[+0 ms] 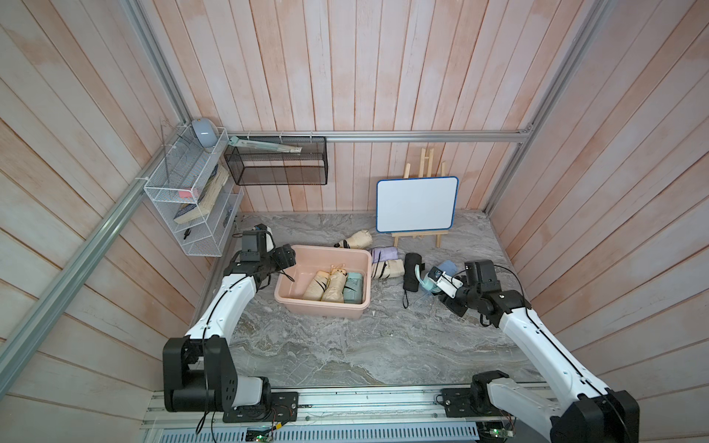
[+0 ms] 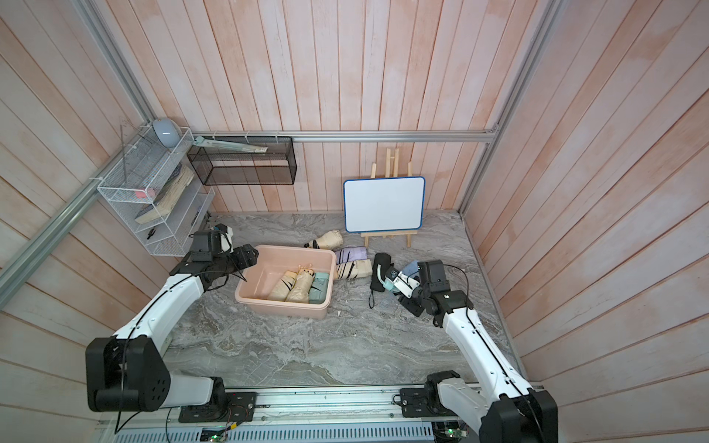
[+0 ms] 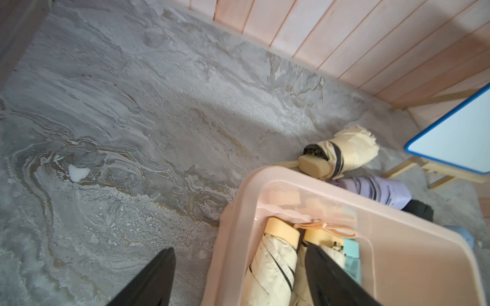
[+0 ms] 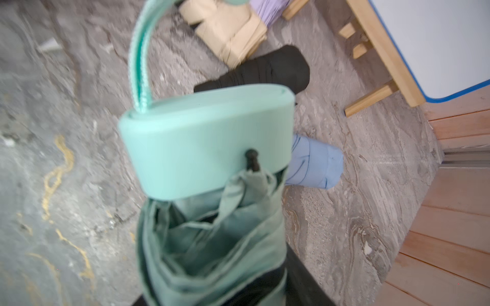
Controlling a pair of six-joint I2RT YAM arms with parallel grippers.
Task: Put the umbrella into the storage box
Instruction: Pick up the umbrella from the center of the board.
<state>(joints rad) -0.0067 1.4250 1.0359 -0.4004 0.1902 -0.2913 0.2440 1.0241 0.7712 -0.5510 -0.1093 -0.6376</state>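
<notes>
The grey marbled worktop (image 1: 345, 345) carries everything. Left of its middle sits the storage box (image 1: 320, 310), which already holds three folded umbrellas side by side: two cream umbrellas (image 1: 326, 287) and a pale green umbrella (image 1: 353, 288). Bare floor shows along the box's left side.

Behind and to the right a whiteboard (image 1: 416, 205) leans on a small easel, clear of any path to the box.

The right tool (image 4: 217, 283) pinches the mint-green umbrella (image 4: 204, 143) by its folded canopy, well to the right of the box. I cannot tell whether it is off the worktop. The left tool (image 3: 238, 247) is spread and empty, straddling the box's left wall.

I judge the job roughly a third done: one umbrella is in hand and five lie loose.

The black umbrella (image 1: 412, 270) lies between the held one and the box. The striped cream umbrella (image 1: 388, 269) and the lilac umbrella (image 1: 383, 254) lie just beside the box's right wall. The carry probably has to pass over these.

The blue umbrella (image 1: 447, 266) lies beside the right tool, and the far cream umbrella (image 1: 355, 239) lies behind the box.
</notes>
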